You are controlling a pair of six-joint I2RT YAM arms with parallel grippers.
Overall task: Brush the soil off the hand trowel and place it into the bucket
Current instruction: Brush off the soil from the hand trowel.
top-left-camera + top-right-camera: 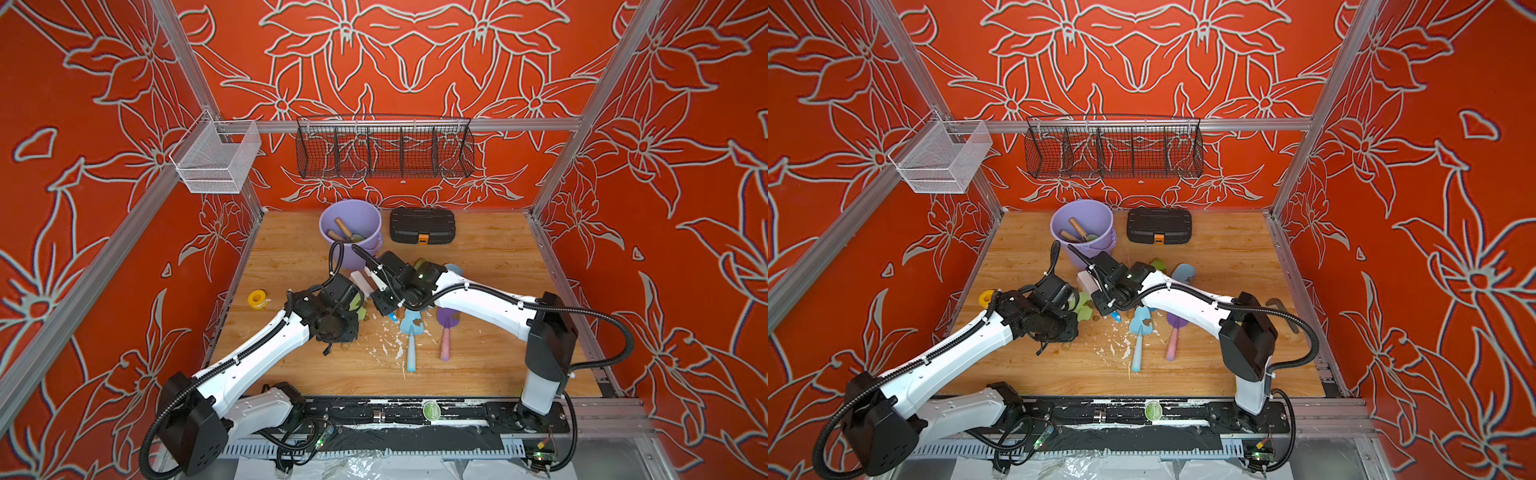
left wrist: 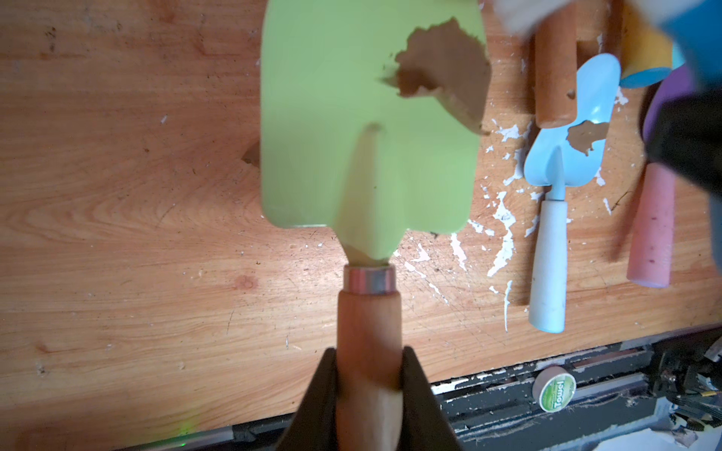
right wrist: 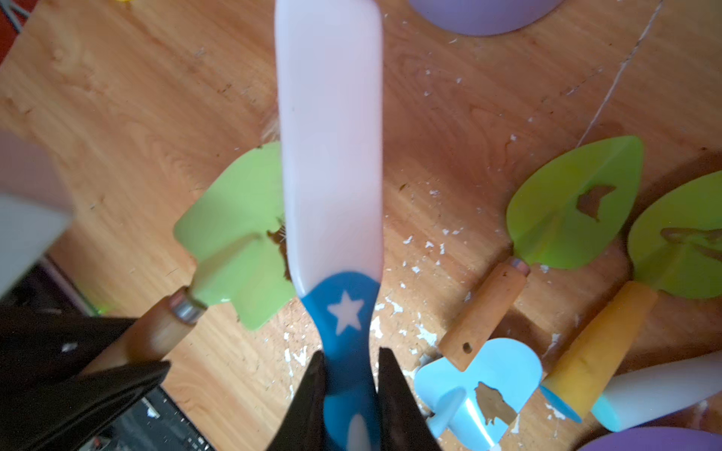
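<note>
Lavender bucket, upper centre in a top view, already holds 2 trowels, while my left gripper clamps the green trowel mid-frame and my right gripper clamps the brush, soil not yet brushed off.

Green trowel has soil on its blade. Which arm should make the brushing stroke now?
Right. The right tool is shut on the brush, whose head lies off to the side of the green trowel blade. The left tool grips the wooden handle, so it should probably just hold.
</note>
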